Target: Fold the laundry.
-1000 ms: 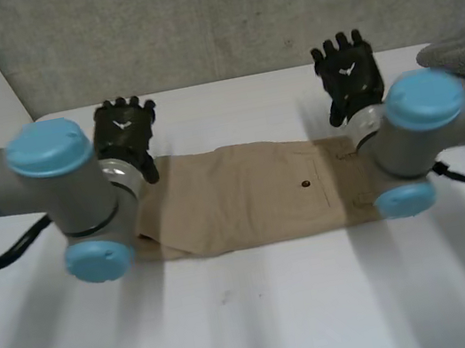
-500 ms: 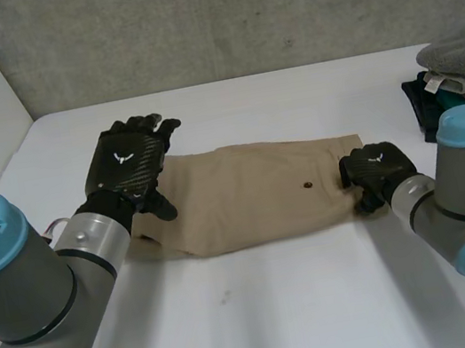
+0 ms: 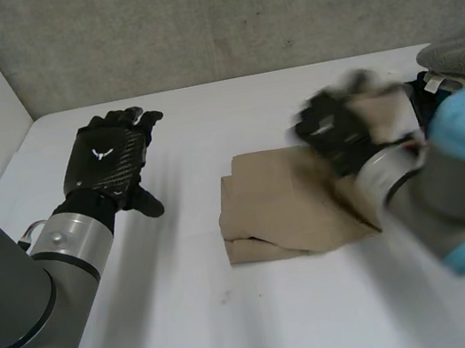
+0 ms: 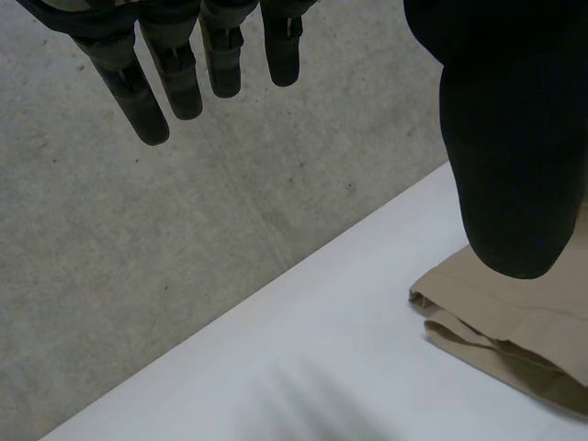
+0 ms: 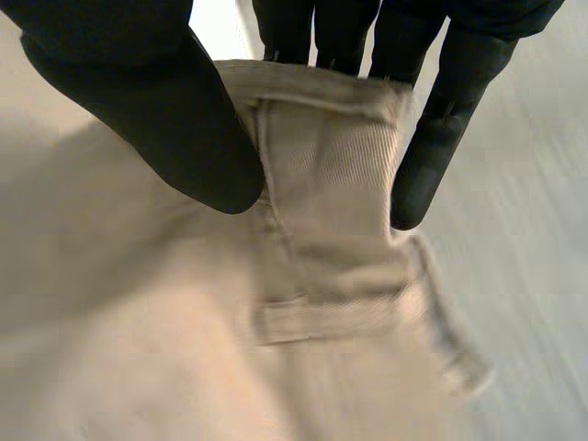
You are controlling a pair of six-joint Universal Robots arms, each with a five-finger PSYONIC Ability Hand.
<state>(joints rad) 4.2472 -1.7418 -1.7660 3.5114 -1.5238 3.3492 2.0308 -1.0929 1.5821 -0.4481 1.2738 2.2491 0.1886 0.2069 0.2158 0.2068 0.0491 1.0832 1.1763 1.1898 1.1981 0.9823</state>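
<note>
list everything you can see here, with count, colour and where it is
tan garment: one, tan, partly folded on the middle of the table, its right end lifted in the right hand
laundry pile: one heap, grey cloth on top with dark teal beneath, at the table's far right edge
table: one, white, under everything
wall: one, grey concrete, behind the table
left arm: one, grey with a light-blue cap, at the table's left
right arm: one, grey with a light-blue cap, at the table's right
left hand: one, black, open with straight fingers, left of the garment and apart from it
right hand: one, black, thumb and fingers pinching the garment's waistband edge
</note>
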